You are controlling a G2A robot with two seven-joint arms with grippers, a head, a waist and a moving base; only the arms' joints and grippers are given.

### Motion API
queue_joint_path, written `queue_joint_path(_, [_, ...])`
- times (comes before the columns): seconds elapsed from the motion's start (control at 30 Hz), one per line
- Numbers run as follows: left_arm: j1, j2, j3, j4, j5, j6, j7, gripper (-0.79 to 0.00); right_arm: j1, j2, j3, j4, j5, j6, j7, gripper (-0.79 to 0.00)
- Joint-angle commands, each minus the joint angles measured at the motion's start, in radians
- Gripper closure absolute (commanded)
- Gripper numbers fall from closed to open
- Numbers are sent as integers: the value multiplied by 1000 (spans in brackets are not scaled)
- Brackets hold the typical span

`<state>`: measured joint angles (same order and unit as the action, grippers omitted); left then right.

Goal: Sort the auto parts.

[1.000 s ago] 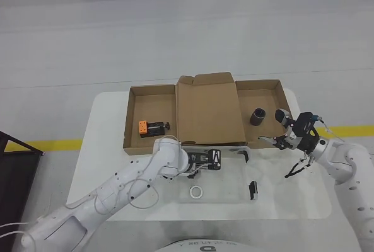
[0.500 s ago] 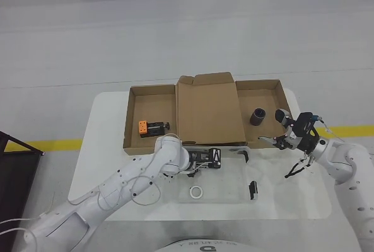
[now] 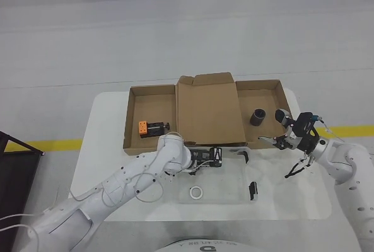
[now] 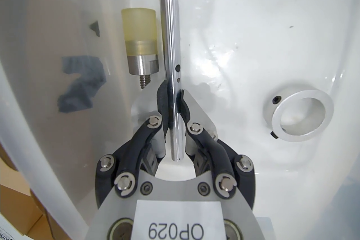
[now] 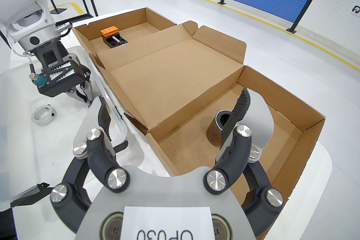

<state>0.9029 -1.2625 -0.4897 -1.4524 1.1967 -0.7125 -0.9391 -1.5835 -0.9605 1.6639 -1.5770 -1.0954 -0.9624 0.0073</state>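
One grip, left tool (image 4: 172, 100): closed on the steel rod (image 4: 170, 55); pads clamp it partway along, a short end poking back between the fingers
Rod axis: straight out in line with the tool, parallel to the front wall of the cardboard box (image 3: 209, 116); low in the white tray (image 4: 253, 13), just in front of the box
Neighbours: yellow-capped stud (image 4: 139, 44) just beside the rod on the box side, parallel; collar ring (image 4: 298, 116) well apart, away from the box
Right tool (image 5: 173, 106): open, empty, over the box's right compartment near the dark bushing (image 5: 218, 128)
Judgement: left arm is nearer; the rod probably lifts over the box's front wall
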Motion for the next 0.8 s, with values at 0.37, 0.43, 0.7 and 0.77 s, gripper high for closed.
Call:
queue_joint_path(0.37, [62, 40, -82, -217, -10, 0, -10, 0, 0, 0, 0, 0, 0, 0, 0, -785])
queue_joint_path(0.43, [90, 56, -116, -270, -16, -9, 2, 0, 0, 0, 0, 0, 0, 0, 0, -785])
queue_joint_path(0.7, [205, 122, -279, -474, -101, -113, 69, 0, 0, 0, 0, 0, 0, 0, 0, -785])
queue_joint_path(0.77, [232, 135, -319, -515, -80, -103, 60, 0, 0, 0, 0, 0, 0, 0, 0, -785])
